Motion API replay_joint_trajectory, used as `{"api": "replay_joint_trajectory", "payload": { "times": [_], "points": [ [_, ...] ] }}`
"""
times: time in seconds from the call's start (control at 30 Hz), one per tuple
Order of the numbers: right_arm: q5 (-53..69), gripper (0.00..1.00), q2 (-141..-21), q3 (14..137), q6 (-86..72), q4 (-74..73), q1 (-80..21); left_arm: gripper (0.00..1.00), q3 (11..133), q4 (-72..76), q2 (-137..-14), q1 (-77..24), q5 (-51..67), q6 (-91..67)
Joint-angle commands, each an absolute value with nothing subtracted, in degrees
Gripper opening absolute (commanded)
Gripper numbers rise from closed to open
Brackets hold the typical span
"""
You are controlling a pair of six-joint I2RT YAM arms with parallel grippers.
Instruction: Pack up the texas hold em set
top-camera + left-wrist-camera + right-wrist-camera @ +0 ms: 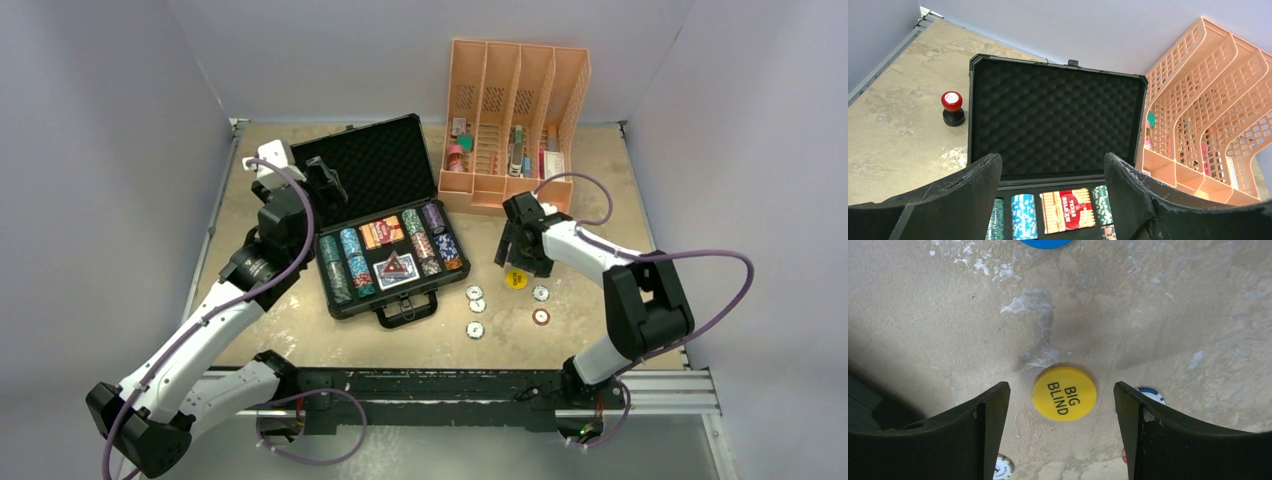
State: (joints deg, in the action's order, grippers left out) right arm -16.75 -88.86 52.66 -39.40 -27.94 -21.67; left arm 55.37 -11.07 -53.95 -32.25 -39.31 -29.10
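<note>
The black briefcase (385, 300) lies open mid-table, its foam-lined lid (1053, 115) raised. Rows of poker chips (348, 262) and two card decks (382, 233) fill its base; the red deck (1068, 210) shows in the left wrist view. My left gripper (325, 185) hovers open and empty by the lid's left end, the case's back row between its fingers (983, 185). My right gripper (520, 250) is open just above the table. A yellow "BIG BLIND" dealer button (1064, 392) lies flat between its fingertips, touching neither. Loose chips (475, 328) lie right of the case.
An orange slotted organizer (515, 110) stands at the back right, close behind the right gripper. A red-topped black cylinder (952, 107) stands left of the lid. A blue disc (1045, 242) lies beyond the yellow button. More chips (541, 316) lie near the right arm.
</note>
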Motion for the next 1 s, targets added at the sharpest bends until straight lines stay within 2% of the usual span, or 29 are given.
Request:
{"api": "replay_joint_trajectory", "payload": {
  "times": [0.0,0.2,0.8,0.97],
  "points": [
    [-14.1,0.76,-90.8,52.4,-37.6,-25.8,-21.5,0.74,54.5,-7.1,-53.1,-31.8,-40.9,-27.7],
    [-13.7,0.67,-92.3,51.3,-37.9,-25.4,-21.2,0.74,53.9,-6.9,-53.1,-31.8,-42.8,-28.0],
    [-10.2,0.65,-90.4,48.4,-35.3,-27.2,-21.3,0.74,53.7,-7.2,-52.8,-31.8,-41.9,-27.6],
    [-11.1,0.59,-91.5,49.0,-35.3,-27.2,-21.2,0.74,53.7,-7.4,-52.5,-31.8,-42.3,-27.6]
  ]
}}
